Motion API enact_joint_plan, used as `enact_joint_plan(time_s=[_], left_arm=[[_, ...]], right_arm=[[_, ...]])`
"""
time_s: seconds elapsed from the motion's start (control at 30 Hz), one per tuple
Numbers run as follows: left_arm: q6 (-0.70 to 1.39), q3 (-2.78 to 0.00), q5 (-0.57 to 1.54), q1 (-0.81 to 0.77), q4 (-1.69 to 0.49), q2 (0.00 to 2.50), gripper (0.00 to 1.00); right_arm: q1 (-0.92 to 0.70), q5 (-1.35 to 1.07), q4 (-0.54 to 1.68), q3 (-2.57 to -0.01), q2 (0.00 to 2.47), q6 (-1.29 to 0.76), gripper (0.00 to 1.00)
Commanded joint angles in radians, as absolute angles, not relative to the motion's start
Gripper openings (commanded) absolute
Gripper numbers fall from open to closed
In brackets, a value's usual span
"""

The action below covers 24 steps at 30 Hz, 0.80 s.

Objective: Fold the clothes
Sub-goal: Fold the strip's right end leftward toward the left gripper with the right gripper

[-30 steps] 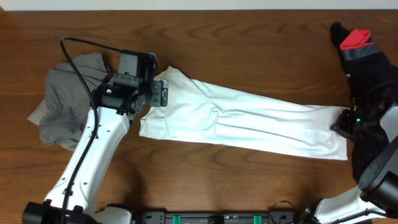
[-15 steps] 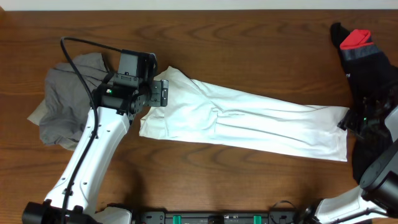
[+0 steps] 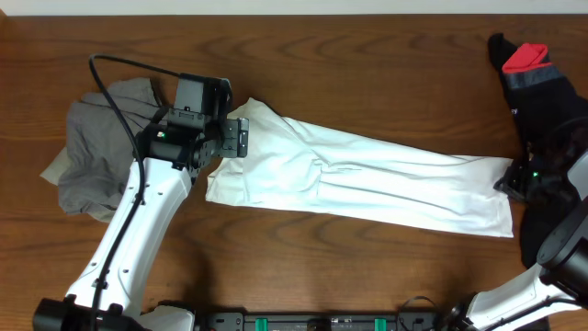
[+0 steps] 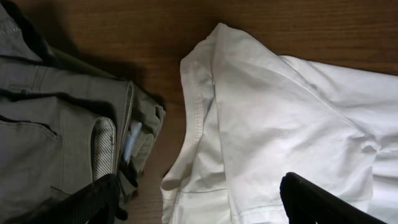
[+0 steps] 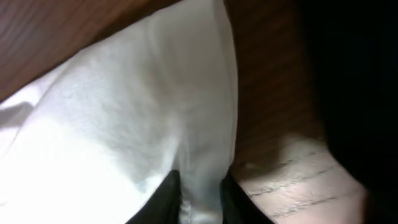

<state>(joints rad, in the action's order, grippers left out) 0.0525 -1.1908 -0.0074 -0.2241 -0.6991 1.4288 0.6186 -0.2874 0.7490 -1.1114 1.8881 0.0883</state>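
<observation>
The clothes lie on a wooden table. A white T-shirt (image 3: 358, 179), folded into a long strip, runs from left of centre to the right edge. My left gripper (image 3: 237, 138) hovers open over its collar end (image 4: 199, 112), with the fingers (image 4: 87, 202) spread wide and nothing between them. At the hem end, my right gripper (image 3: 505, 181) is closing on a pinch of the white cloth (image 5: 155, 112), which bunches between the two dark fingertips (image 5: 168, 193). No print shows on the shirt.
A crumpled grey-khaki garment (image 3: 92, 152) lies at the left, close beside the shirt's collar and under the left arm; its waistband and pocket (image 4: 56, 124) show in the left wrist view. A black-and-red piece (image 3: 537, 78) sits at the far right, behind the right arm.
The right gripper drew back a little from the hem with its jaws wider, then came in again and is closing on the cloth. The left arm has not moved.
</observation>
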Motion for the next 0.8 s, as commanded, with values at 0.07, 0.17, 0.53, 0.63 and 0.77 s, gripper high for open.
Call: enact_joint_plan(time_s=[0.07,0.17,0.53,0.63,0.77], left_arm=[[0.061,-1.205,-0.011,-0.219,-0.699,1.428,0.84],[0.061,-1.205,-0.011,-0.219,-0.699,1.428,0.84],[0.062,-1.230,-0.011,-0.219,-0.700,1.387,0.84],[0.062,-1.256,-0.011,-0.219,-0.705,1.343,0.84],[0.065,-1.277,-0.009,-0.219,-0.713,1.273,0.84]], right_arm=[[0.608,-0.366,0.760,-1.093,1.917,0.103,0.03],[0.608,-0.385,0.765,-1.098,1.883,0.102,0.01],[0.607,-0.144,0.978,-1.360,1.611,-0.007,0.01],[0.600,-0.139,1.025,-1.431,1.566,-0.007,0.01],[0.541,-0.213,1.071,-1.482,1.522,-0.015,0.01]])
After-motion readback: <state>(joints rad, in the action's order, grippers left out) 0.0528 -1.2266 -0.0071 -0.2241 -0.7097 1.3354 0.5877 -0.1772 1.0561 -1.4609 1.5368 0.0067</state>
